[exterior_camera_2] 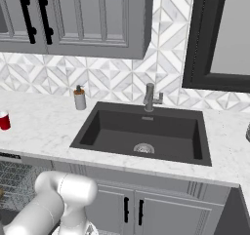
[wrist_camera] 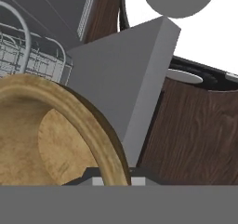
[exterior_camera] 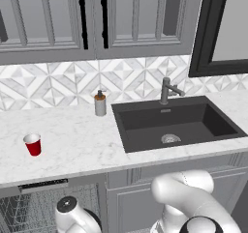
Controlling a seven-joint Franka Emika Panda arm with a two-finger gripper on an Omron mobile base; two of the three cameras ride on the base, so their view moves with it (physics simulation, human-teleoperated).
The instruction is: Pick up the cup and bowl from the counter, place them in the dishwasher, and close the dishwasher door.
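Observation:
The tan wooden bowl [wrist_camera: 51, 139] looms at the lower left of the hand view, and its rim runs down between my fingertips. My gripper [wrist_camera: 116, 175] is shut on that rim. Behind the bowl are the grey wire rack [wrist_camera: 28, 56] of the open dishwasher and a flat grey panel [wrist_camera: 121, 83], seemingly the dishwasher door. The red cup [exterior_camera: 33, 144] [exterior_camera_2: 4, 120] stands upright on the white marble counter [exterior_camera: 77, 145], left of the sink. The dishwasher [exterior_camera: 29, 208] [exterior_camera_2: 12, 180] gapes below the counter, and my arm bends down in front of it.
A dark inset sink [exterior_camera: 174, 123] [exterior_camera_2: 141, 134] with a faucet [exterior_camera: 167, 91] takes up the middle of the counter. A grey soap dispenser [exterior_camera: 100, 103] [exterior_camera_2: 79, 98] stands at its back left corner. Grey cabinet doors [exterior_camera_2: 132, 207] lie below the sink. Dark wood flooring [wrist_camera: 195, 135] shows in the hand view.

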